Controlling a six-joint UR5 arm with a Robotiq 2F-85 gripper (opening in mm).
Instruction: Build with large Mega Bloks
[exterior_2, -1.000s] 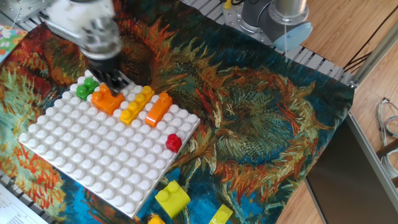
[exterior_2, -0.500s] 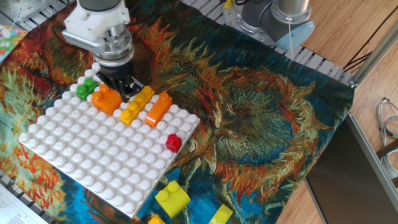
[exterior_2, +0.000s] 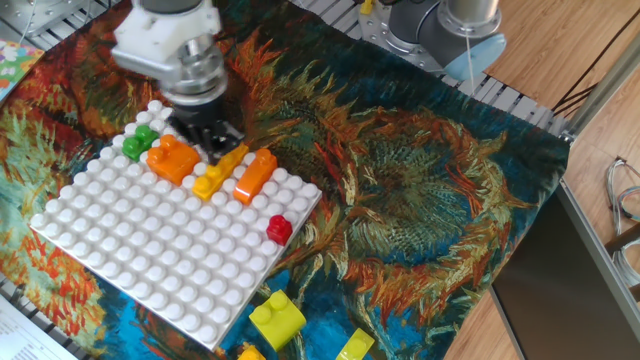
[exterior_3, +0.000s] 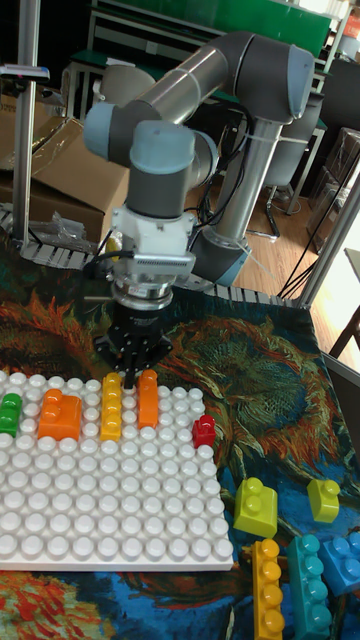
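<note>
On the white studded baseplate (exterior_2: 150, 240) (exterior_3: 110, 500) stand several Mega Bloks. These are a green cube (exterior_2: 138, 143) (exterior_3: 10, 412), an orange stepped brick (exterior_2: 172, 159) (exterior_3: 60, 416), a yellow bar (exterior_2: 218, 172) (exterior_3: 112, 406), an orange bar (exterior_2: 255, 175) (exterior_3: 148, 399) and a red cube (exterior_2: 279, 229) (exterior_3: 204, 431). My gripper (exterior_2: 216, 152) (exterior_3: 128, 374) hangs over the far end of the yellow bar, between it and the orange bar. Its fingers converge to a point, shut, with nothing held.
Loose bricks lie off the plate's near right corner: two lime bricks (exterior_2: 277, 318) (exterior_3: 256, 505) (exterior_3: 323, 498), a yellow bar (exterior_3: 266, 590), a teal brick (exterior_3: 310, 590) and a blue one (exterior_3: 345, 560). A sunflower-print cloth (exterior_2: 420, 180) covers the table.
The gripper has moved right, from over the orange stepped brick to over the far end of the yellow bar. No brick has shifted.
</note>
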